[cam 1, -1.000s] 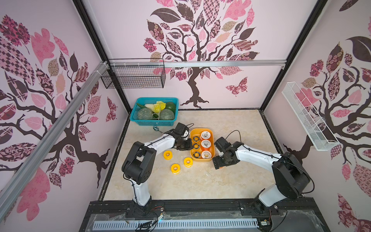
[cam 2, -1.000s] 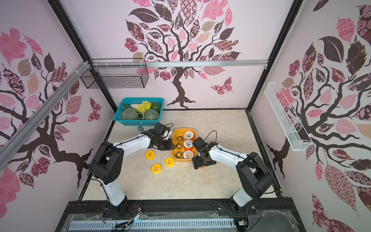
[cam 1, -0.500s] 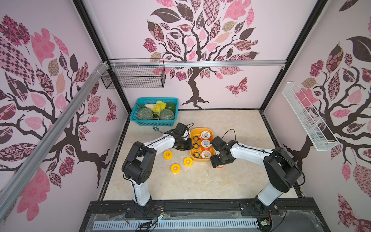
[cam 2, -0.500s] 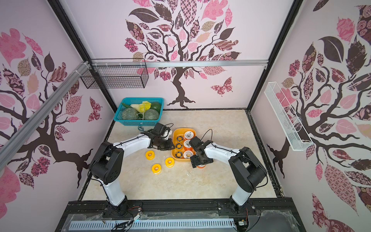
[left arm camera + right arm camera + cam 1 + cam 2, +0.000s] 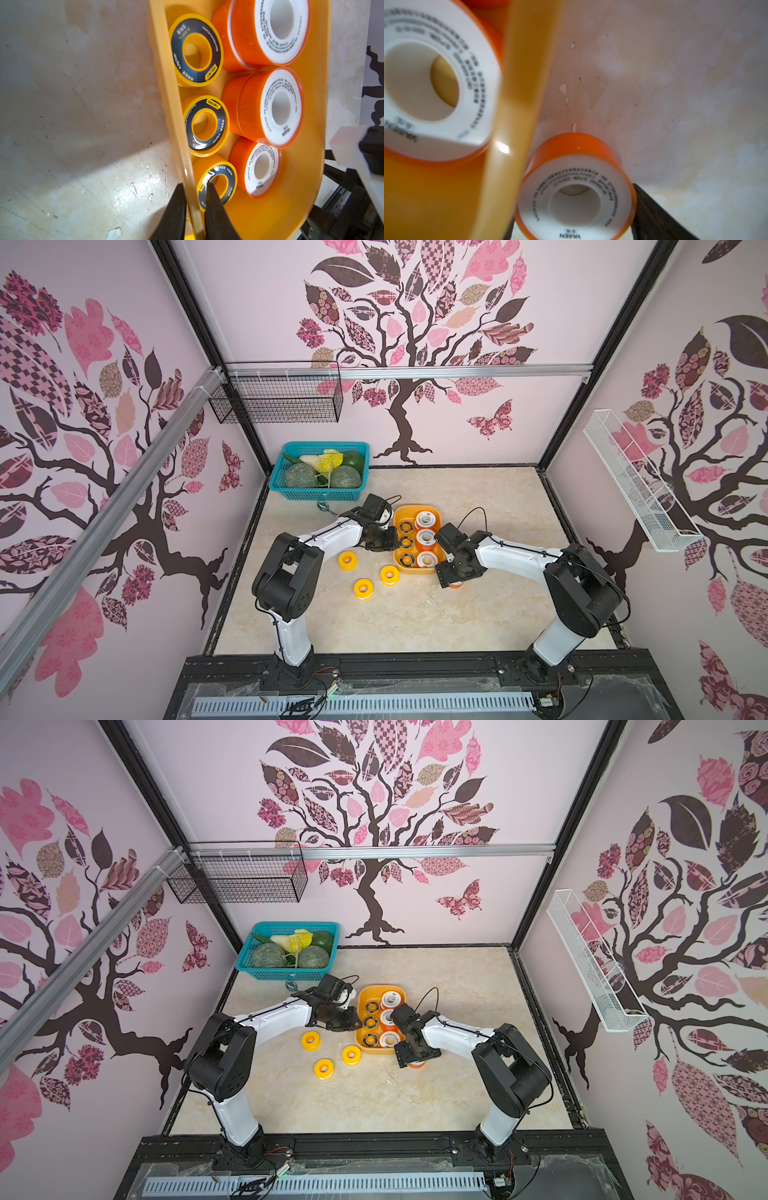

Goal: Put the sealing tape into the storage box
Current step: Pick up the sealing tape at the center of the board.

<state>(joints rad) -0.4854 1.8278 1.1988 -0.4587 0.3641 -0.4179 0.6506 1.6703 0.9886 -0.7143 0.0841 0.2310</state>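
Where left tool (image 5: 194,185) pinches storage box (image 5: 315,83), arm (image 5: 332,533) outstretched.

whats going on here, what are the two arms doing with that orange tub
The left gripper is shut on a side wall of the storage box, apparently steadying it. Eight tape rolls sit inside. The right gripper has its jaws either side of an orange tape roll standing on the table just outside the box; whether they grip it yet is unclear. Three yellow rolls lie on the table.
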